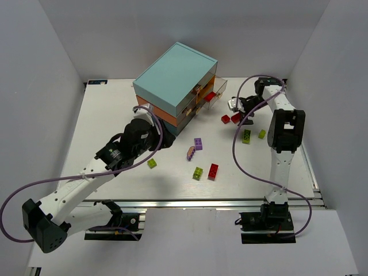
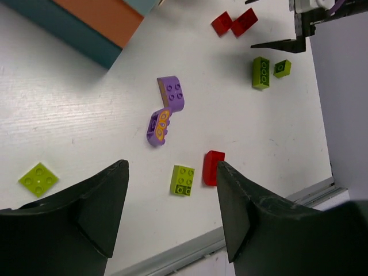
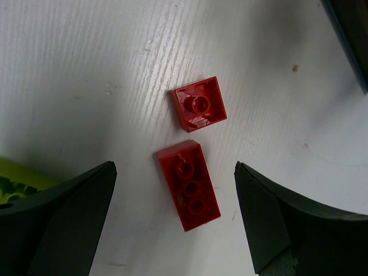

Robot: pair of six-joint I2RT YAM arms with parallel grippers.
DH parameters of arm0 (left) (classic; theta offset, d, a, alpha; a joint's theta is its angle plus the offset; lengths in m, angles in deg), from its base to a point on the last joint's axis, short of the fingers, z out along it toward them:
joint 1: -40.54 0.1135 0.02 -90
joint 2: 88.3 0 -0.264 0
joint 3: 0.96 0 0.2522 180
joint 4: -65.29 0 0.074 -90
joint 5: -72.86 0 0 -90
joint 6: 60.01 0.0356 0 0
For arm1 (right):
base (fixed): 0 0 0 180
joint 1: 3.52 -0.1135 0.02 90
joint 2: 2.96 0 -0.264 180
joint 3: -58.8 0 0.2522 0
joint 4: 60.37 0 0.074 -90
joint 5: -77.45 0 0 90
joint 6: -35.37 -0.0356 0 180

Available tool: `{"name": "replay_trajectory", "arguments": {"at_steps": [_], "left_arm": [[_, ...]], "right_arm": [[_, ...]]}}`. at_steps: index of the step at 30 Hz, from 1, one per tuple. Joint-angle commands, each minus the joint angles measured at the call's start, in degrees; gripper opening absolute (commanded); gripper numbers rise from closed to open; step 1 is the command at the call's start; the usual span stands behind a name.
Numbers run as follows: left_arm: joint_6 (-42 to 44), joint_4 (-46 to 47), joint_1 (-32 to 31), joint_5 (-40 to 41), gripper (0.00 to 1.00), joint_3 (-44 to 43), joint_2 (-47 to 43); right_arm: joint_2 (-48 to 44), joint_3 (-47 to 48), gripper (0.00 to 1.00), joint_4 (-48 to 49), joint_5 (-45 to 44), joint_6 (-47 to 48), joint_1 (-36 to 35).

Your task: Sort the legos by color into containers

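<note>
The chest of drawers (image 1: 175,83) stands at the back, and a clear drawer (image 1: 211,95) with a red piece in it is pulled out. My right gripper (image 1: 237,108) is open and hovers over two red legos (image 1: 230,118). In the right wrist view an upturned long red lego (image 3: 190,192) lies between my fingertips, and a square one (image 3: 199,103) lies beyond it. My left gripper (image 2: 172,172) is open and empty, high above a yellow-green lego (image 2: 183,180) and a red lego (image 2: 213,167).
Purple legos (image 1: 194,148) lie mid-table, and two green ones (image 1: 253,135) lie by the right arm. A flat yellow-green plate (image 1: 152,163) lies near the left arm. A table rail (image 1: 201,202) runs along the front edge.
</note>
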Motion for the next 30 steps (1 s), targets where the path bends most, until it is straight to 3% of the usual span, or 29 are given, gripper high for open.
{"name": "replay_trajectory", "arguments": {"at_steps": [1, 9, 17, 23, 24, 27, 30], "left_arm": [[-3.80, -3.99, -0.01, 0.35, 0.73, -1.02, -1.81], [-3.97, -7.18, -0.01, -0.62, 0.73, -2.17, -1.19], [-2.40, -4.02, -0.54, -4.22, 0.71, -2.78, 2.67], [1.38, -2.08, -0.54, -7.91, 0.70, -5.77, 8.30], [1.82, -1.91, -0.54, -8.09, 0.70, -6.12, 8.74], [4.36, -1.20, -1.15, -8.70, 0.70, -7.35, 10.85], [6.21, -0.33, -1.77, -9.23, 0.71, -8.14, 12.87]], "right_arm": [[2.71, 2.93, 0.89, 2.29, -2.30, 0.14, -1.59], [7.99, 6.62, 0.84, -0.69, -8.01, 2.31, -2.21], [8.43, 5.49, 0.68, -4.56, -13.64, 4.08, -1.24], [6.42, 2.41, 0.44, -3.77, -13.13, 2.24, -1.07], [5.80, 1.88, 0.34, -3.16, -12.69, 1.71, -1.24], [1.95, 0.04, 0.15, -0.17, -9.01, -2.59, -1.33], [-3.86, -2.60, 0.07, 2.82, -2.26, -9.09, -1.59]]}}
